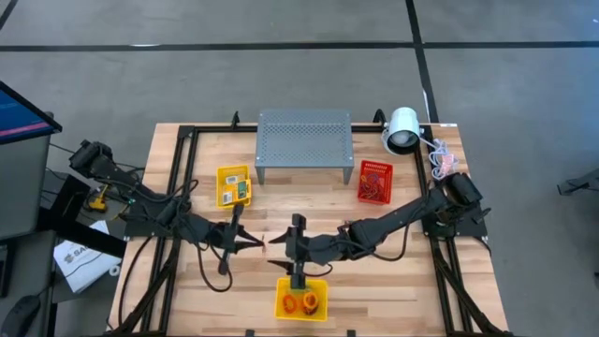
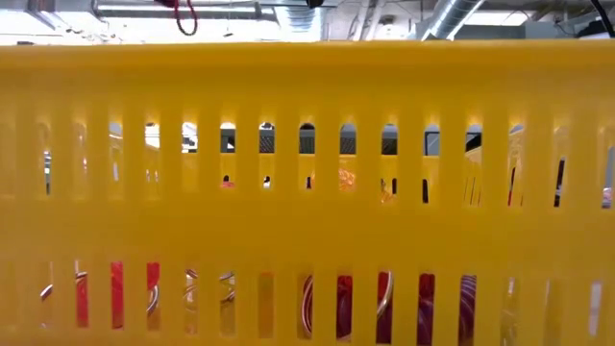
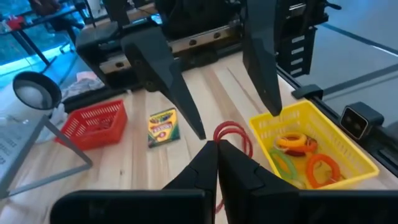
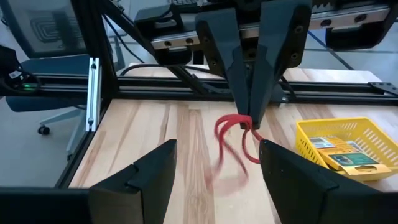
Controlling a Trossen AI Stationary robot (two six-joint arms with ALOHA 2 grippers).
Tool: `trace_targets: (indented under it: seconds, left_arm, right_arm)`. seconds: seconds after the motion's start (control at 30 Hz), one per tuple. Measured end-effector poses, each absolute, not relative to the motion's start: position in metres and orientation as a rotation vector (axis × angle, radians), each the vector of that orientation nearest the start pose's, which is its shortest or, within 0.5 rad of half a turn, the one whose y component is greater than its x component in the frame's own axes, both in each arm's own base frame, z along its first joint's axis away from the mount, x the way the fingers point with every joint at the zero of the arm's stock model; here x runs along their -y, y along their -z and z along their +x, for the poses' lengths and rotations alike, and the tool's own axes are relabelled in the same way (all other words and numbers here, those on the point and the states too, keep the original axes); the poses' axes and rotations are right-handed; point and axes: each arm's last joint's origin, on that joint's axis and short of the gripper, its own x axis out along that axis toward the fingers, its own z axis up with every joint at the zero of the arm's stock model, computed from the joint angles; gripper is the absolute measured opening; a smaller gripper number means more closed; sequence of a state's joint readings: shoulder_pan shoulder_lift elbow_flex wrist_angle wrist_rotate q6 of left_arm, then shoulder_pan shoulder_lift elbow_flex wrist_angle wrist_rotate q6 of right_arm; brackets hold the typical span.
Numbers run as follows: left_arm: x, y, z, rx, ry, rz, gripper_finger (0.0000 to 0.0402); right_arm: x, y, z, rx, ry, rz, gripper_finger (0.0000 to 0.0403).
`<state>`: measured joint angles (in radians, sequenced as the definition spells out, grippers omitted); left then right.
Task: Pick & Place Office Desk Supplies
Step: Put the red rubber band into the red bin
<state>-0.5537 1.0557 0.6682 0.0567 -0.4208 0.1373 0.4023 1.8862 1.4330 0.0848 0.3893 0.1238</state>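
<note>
My left gripper [image 1: 263, 243] is shut on a red rubber band [image 4: 231, 144] above the middle of the table. My right gripper [image 4: 214, 169] faces it from the table's right, open, with its two fingers [image 3: 168, 81] standing to either side of the band and touching nothing. Just below them, at the table's near edge, stands a yellow basket [image 1: 301, 300] that holds several orange, green and red rubber bands [image 3: 298, 155]. One crayon box [image 3: 163, 126] lies flat on the wood. More crayon boxes lie in a second yellow basket [image 1: 234, 185]. My left gripper pinches the top of the red rubber band's loop [image 4: 244, 122] between its two shut fingertips. The fingers come nearly level from the table's left, slanting a little down. The band hangs slack below the tips, clear of the table.
A grey perforated stand [image 1: 304, 140] stands at the far middle, and a white lamp [image 1: 402, 129] at the far right. A red basket [image 1: 374, 181] sits right of the stand. In the low view the near basket's yellow wall [image 2: 307, 192] fills the picture.
</note>
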Motion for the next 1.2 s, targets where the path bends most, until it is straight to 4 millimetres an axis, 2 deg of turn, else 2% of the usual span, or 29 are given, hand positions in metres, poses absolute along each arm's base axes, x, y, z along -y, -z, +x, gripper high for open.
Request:
trace_targets:
  seconds: [0.83, 1.2]
  left_arm:
    - [0.110, -0.276, 0.203, -0.178, 0.107, 0.333, 0.0003]
    - [0.111, -0.279, 0.204, -0.149, 0.106, 0.343, 0.0003]
  right_arm:
    - [-0.153, -0.269, 0.410, -0.321, 0.005, -0.003, 0.0224]
    - [-0.152, -0.270, 0.411, -0.319, -0.017, 0.013, 0.0167]
